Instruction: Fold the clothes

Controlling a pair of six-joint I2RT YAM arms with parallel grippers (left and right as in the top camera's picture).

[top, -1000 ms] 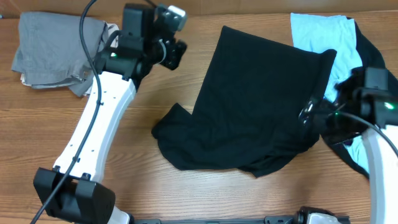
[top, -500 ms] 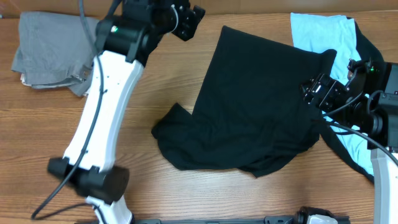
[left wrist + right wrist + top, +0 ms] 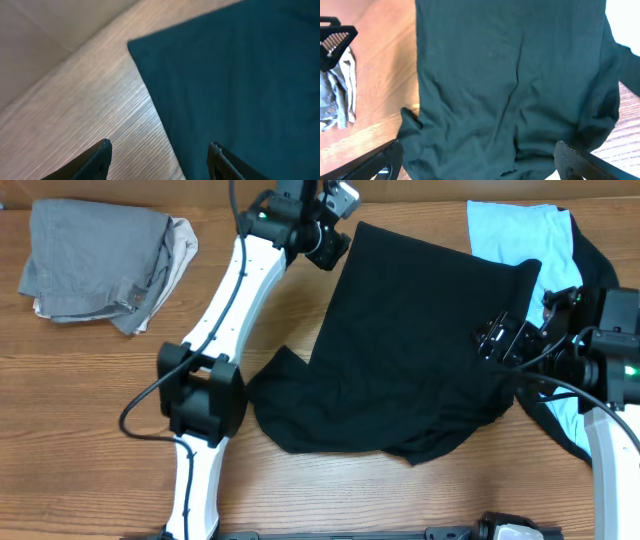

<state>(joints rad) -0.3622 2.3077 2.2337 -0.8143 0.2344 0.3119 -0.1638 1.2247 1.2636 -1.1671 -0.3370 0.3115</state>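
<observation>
The left claw (image 3: 332,242) hangs with its two fingers partly open and nothing in them. It is right over the far left corner of the big plain black cloth T-shirt (image 3: 420,340). The right claw (image 3: 497,340) is spread wide and holds nothing. It is well above the right side of the same shirt.

The black shirt lies in the middle of the brown wooden table (image 3: 100,430), a bit toward the right edge. Its far part is smooth and flat. Its near part is bumpy and bunched, with one lump of cloth sticking out to the left.

A light blue cloth shirt (image 3: 510,230) lies at the far right corner, and the black one covers part of it. A pile of folded grey and beige clothes (image 3: 95,265) sits at the far left corner.

I think the job has hardly begun. I see no neat fold in the black shirt yet. It needs to be smoothed and folded, and the blue one comes after that.
</observation>
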